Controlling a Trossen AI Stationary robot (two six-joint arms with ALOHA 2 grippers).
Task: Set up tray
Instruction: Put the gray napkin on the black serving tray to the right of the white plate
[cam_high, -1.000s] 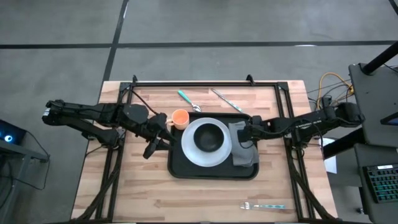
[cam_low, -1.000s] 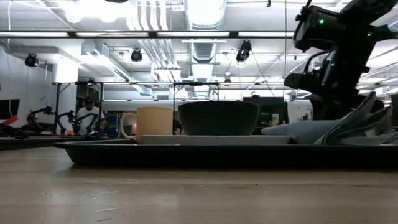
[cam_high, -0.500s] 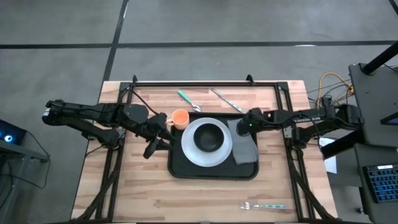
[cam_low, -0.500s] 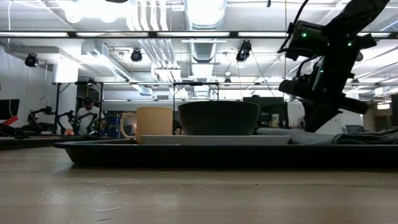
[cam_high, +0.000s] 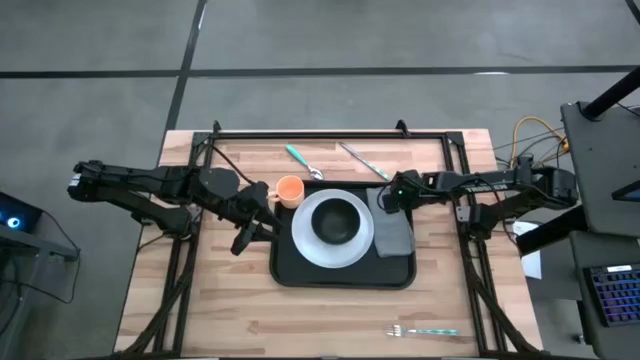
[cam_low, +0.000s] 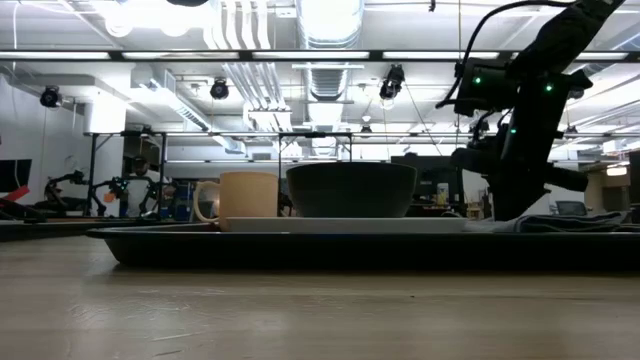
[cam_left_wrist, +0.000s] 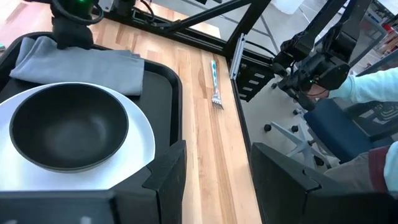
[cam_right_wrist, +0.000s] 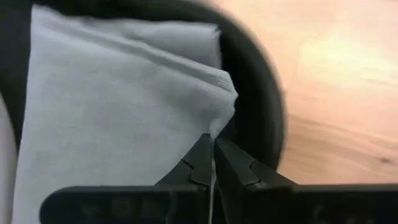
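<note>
The black tray (cam_high: 345, 278) lies at the table's middle (cam_low: 300, 247). On it stand a white plate (cam_high: 305, 245) with a dark bowl (cam_high: 334, 221) (cam_left_wrist: 68, 134), and to the right lies a grey folded napkin (cam_high: 395, 238) (cam_left_wrist: 74, 62). An orange cup (cam_high: 289, 189) (cam_low: 248, 195) stands at the tray's far left corner. My right gripper (cam_high: 385, 198) (cam_low: 512, 205) is at the napkin's far end, shut on it. My left gripper (cam_high: 252, 222) (cam_left_wrist: 214, 180) waits open just left of the tray's left rim. My right gripper pinches the napkin at its far end, by the corner (cam_right_wrist: 219, 127), between its two fingers (cam_right_wrist: 200, 163). They come from above, pointing down. Only a thin sliver of cloth shows between them; one layer or several, I cannot tell. The napkin lies flat on the tray.
A teal-handled spoon (cam_high: 303, 161) and a silver knife (cam_high: 362, 161) lie beyond the tray near the far edge. A teal-handled fork (cam_high: 425, 330) (cam_left_wrist: 214, 84) lies by the near right corner. Black frame rails run along the table's sides. A person's teal sleeve (cam_left_wrist: 373, 81) shows beyond the table.
My right gripper has moved toward the table's far edge, from over the napkin's middle to its far end. The napkin, bunched and raised in folds a second ago, now lies low and flat along the tray's right side, drawn slightly toward the far rim.
</note>
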